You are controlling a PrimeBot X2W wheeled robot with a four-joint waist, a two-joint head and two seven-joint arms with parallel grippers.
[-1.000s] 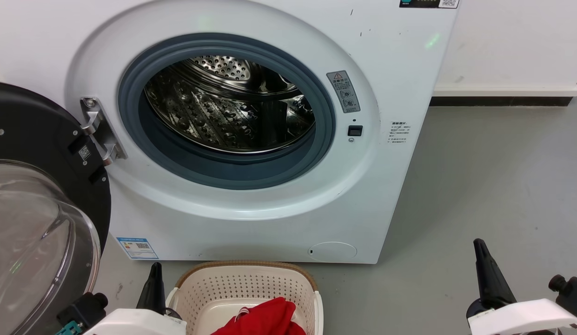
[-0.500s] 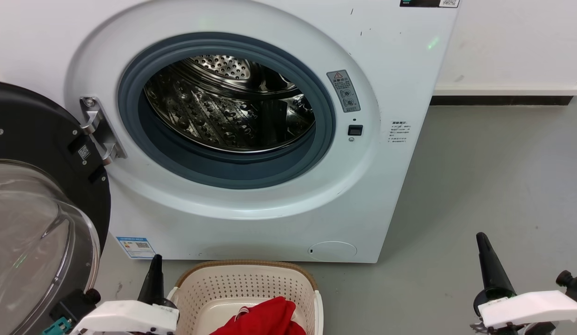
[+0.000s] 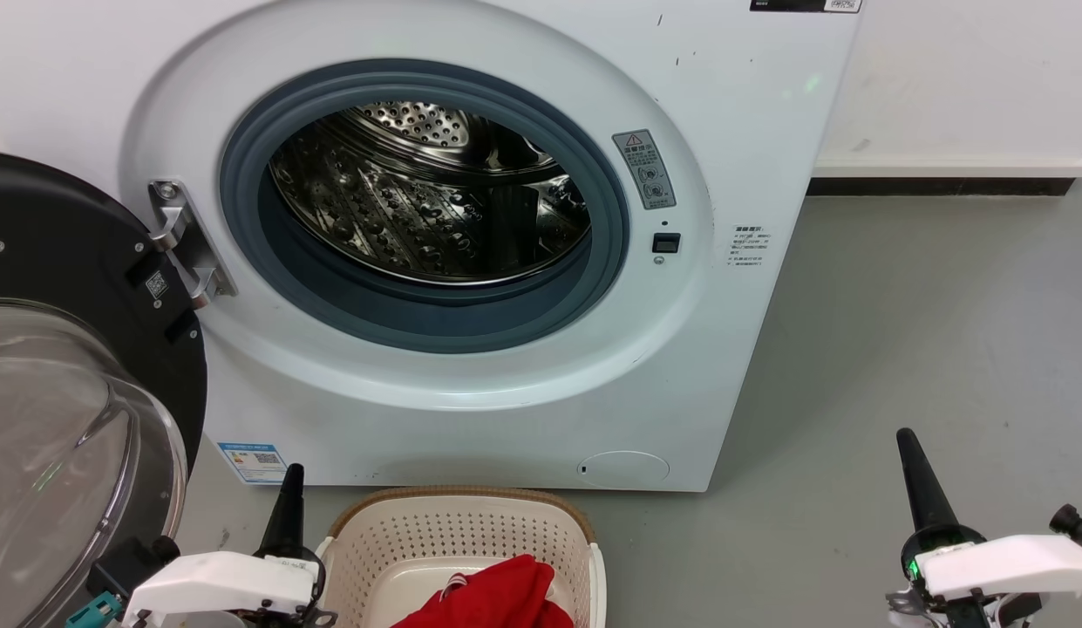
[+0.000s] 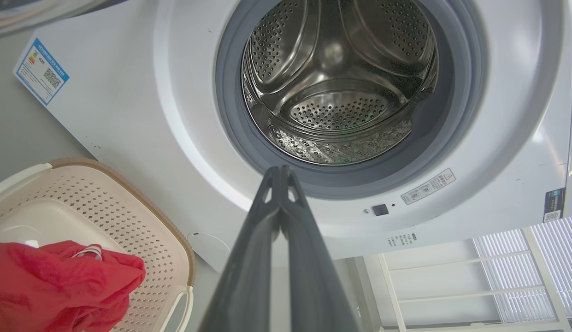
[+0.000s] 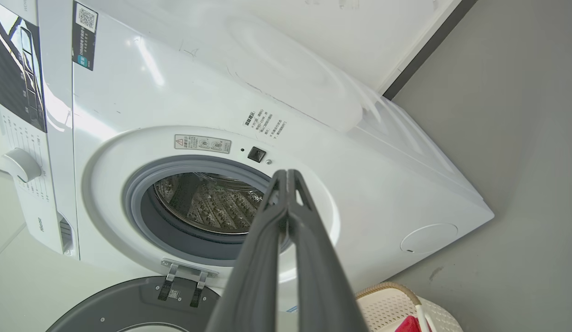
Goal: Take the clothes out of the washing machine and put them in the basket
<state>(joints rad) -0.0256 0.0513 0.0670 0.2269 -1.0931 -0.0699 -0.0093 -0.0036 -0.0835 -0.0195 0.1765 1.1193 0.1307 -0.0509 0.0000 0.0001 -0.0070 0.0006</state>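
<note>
Grey floor point(image 3: 898, 331), white wall behind. The washing machine point(image 3: 506, 419) faces the robot w/ its door point(image 3: 70, 262) swung out to the robot's left & the drum point(image 3: 418, 209) looking bare in head & wrist views. The clothes point(image 3: 497, 597) lie as a red heap in the basket point(image 3: 453, 532), which stands mouth-up just in front of the machine; can't tell if the heap is one piece or two. Both the left gripper point(image 4: 280, 171) & the right gripper point(image 5: 286, 174) have fingers pressed together, holding nothing, tips toward the machine. The 1st is just beside the basket, the 2nd well apart over bare floor. Prob. the last step: unloading looks done. Next move, if any, calls for checking whatever drum part hides behind the grey ring point(image 3: 436, 327). Heap is crumpled, no clear long axis; its white-striped bit point(image 4: 87, 251) sits on top. Basket's long axis: can't tell, cut off at the view's edge.
</note>
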